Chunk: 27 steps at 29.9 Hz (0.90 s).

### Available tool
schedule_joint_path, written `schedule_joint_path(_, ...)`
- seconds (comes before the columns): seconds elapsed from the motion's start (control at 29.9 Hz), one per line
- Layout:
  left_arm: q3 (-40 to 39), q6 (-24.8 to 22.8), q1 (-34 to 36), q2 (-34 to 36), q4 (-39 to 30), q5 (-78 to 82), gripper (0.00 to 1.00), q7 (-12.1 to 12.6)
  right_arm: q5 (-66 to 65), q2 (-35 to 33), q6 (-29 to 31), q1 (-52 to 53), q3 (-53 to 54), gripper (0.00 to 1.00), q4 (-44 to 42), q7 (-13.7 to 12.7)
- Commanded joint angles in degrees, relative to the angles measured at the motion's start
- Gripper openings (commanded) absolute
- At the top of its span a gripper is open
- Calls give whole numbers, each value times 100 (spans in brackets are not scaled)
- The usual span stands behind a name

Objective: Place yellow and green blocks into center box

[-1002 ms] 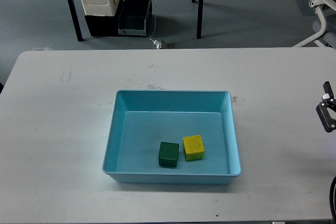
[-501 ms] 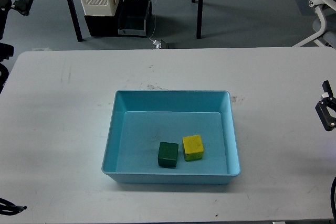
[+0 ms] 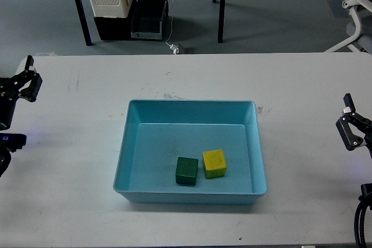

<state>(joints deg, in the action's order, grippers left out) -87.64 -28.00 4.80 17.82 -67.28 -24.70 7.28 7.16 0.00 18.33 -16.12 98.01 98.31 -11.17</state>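
A light blue box (image 3: 189, 110) sits in the middle of a white table (image 3: 87, 143). Inside it, a green block (image 3: 186, 171) and a yellow block (image 3: 214, 163) sit side by side. The left gripper (image 3: 26, 81) and right gripper (image 3: 350, 121) stay far out at the table's sides.

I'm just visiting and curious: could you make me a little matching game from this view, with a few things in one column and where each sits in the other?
Things:
1. green block
2. yellow block
3. left gripper
4. right gripper

Places:
A. over the table's right edge
B. in the blue box, the right one of the pair
C. over the table's left edge
D. in the blue box, the left one of the pair

Pairs: 1-D, 2-B, 3-C, 4-A
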Motion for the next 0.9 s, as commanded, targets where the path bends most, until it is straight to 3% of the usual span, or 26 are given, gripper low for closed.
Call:
schedule_joint_path(0.0,-217,0,-654,-445,-855,-70,100,19,5,0,65,-102,-1,100,83,9)
schedule_joint_path(0.13,-622,0,-1339,-1069,-1436,-61,100,-8,5,0,171,-137,-1,100,83,88)
schedule_joint_path(0.43,-702,0,-2439,-1281,-1982,-88,100,-78,-275,0,434,-260,-554,100,83,45)
schedule_joint_path(0.87,-430,0,-2870,-1299,-2334,-97,100,10,-241,0,373,-269,-773,100,65,291)
